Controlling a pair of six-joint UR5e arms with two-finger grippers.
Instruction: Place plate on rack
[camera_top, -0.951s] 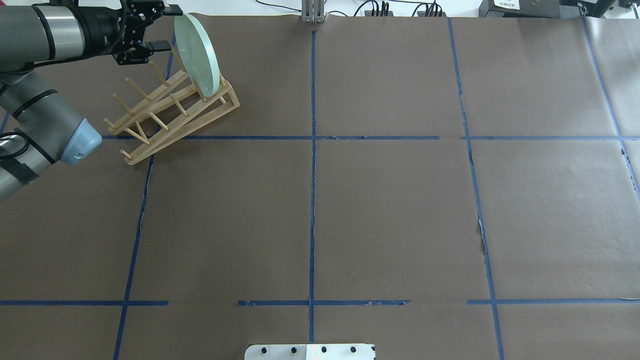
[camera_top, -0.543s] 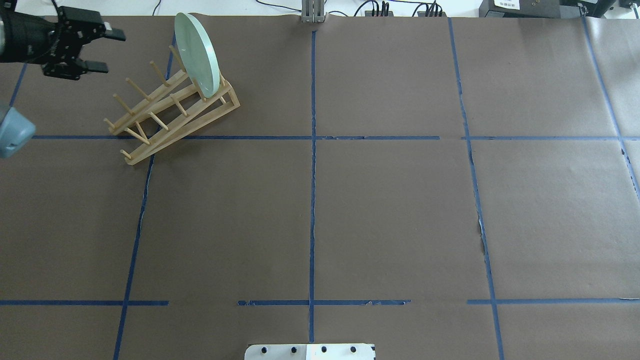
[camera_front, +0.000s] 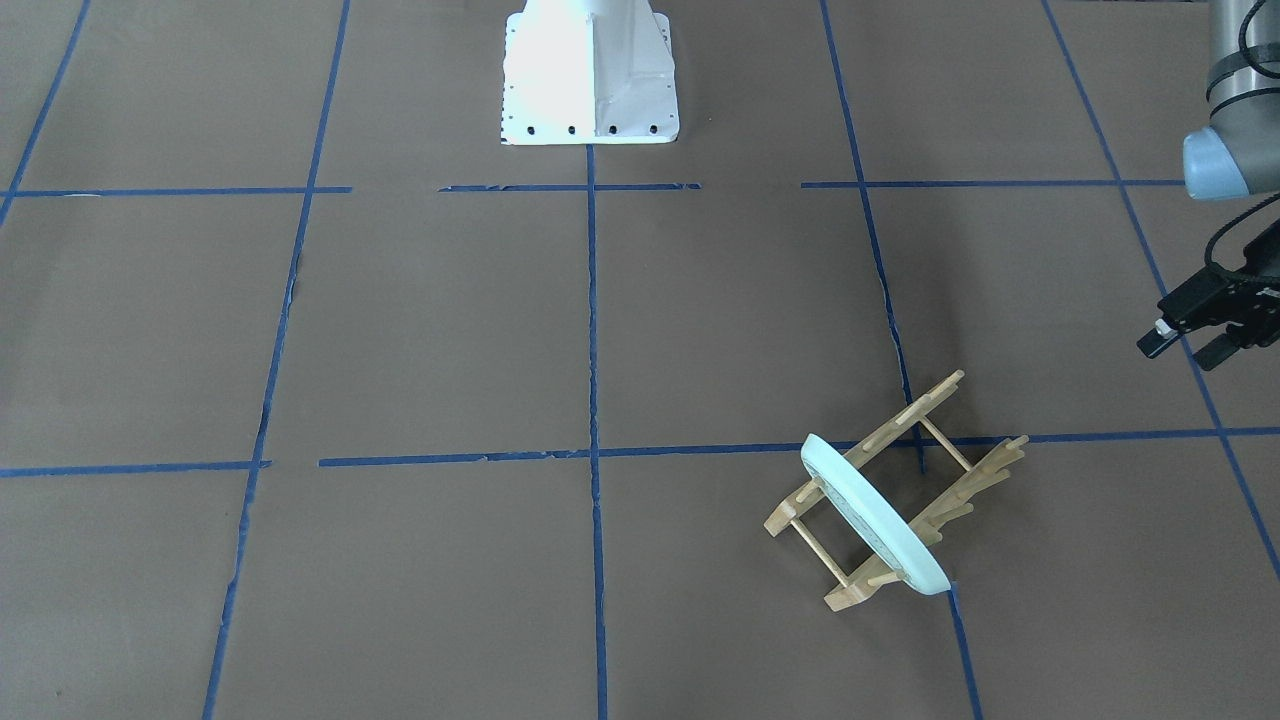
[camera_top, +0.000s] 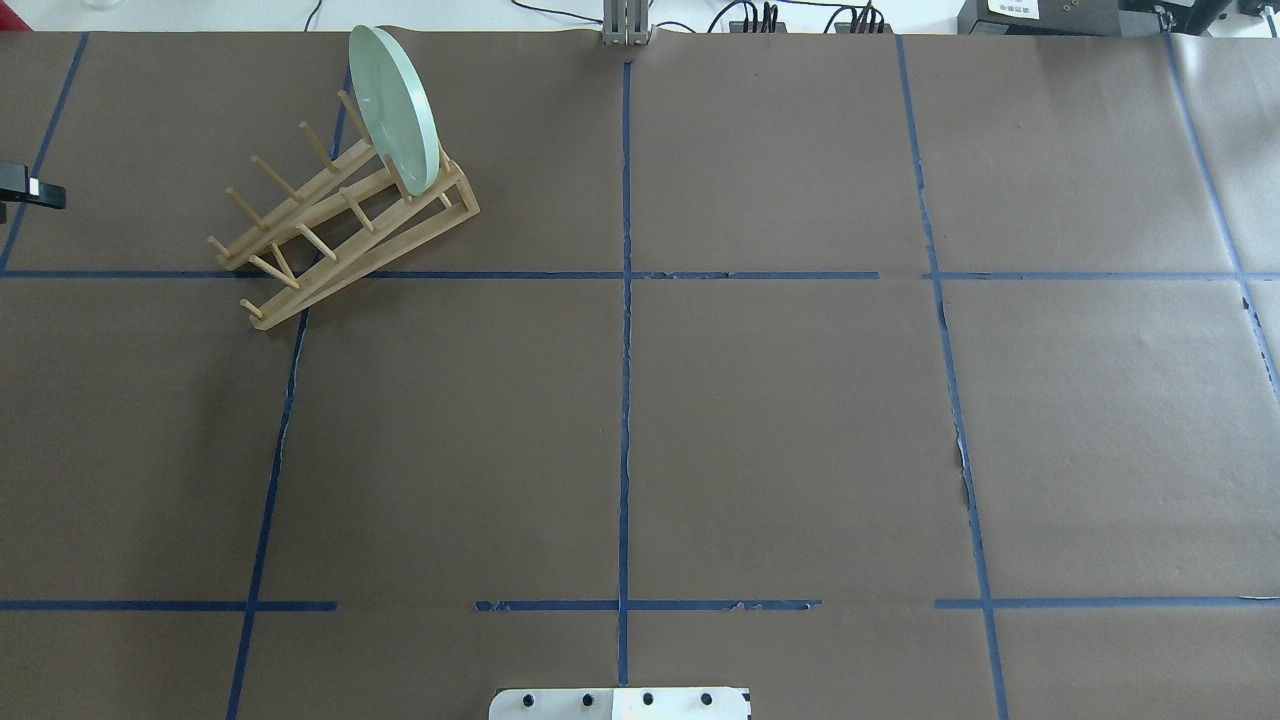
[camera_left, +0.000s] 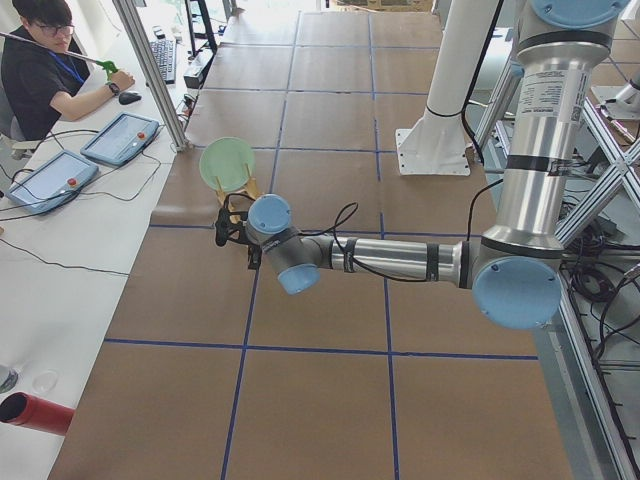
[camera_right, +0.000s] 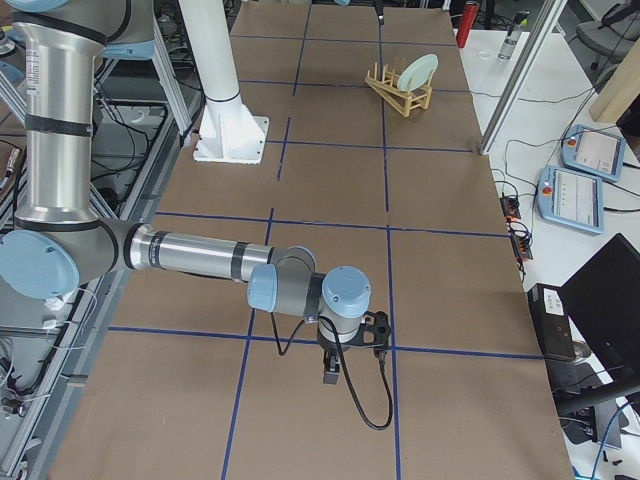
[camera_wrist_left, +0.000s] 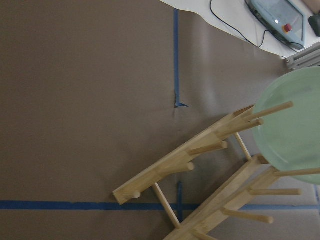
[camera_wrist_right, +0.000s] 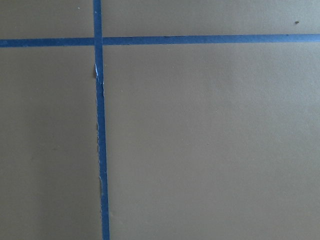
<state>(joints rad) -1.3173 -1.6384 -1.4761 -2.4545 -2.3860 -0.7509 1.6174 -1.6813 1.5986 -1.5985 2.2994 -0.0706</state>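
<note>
The pale mint-green plate (camera_top: 393, 110) stands on edge between the pegs at the far end of the light-wood rack (camera_top: 330, 240), leaning slightly. Both also show in the front view, plate (camera_front: 880, 530) and rack (camera_front: 975, 490), and in the left wrist view, plate (camera_wrist_left: 295, 130) and rack (camera_wrist_left: 170, 172). My left gripper (camera_front: 1188, 348) is open and empty, well away from the rack near the table's side. Only one fingertip (camera_top: 30, 192) shows overhead. My right gripper (camera_right: 340, 365) hangs over bare paper far from the rack. It is open.
The table is covered in brown paper with blue tape lines. The white robot base (camera_front: 590, 80) stands at the table's near edge. An operator (camera_left: 45, 60) and tablets sit past the far edge, behind the rack.
My left gripper, open beside the plate's rim a second ago, has drawn back to the left, almost out of the overhead view. The plate stays standing in the rack.
</note>
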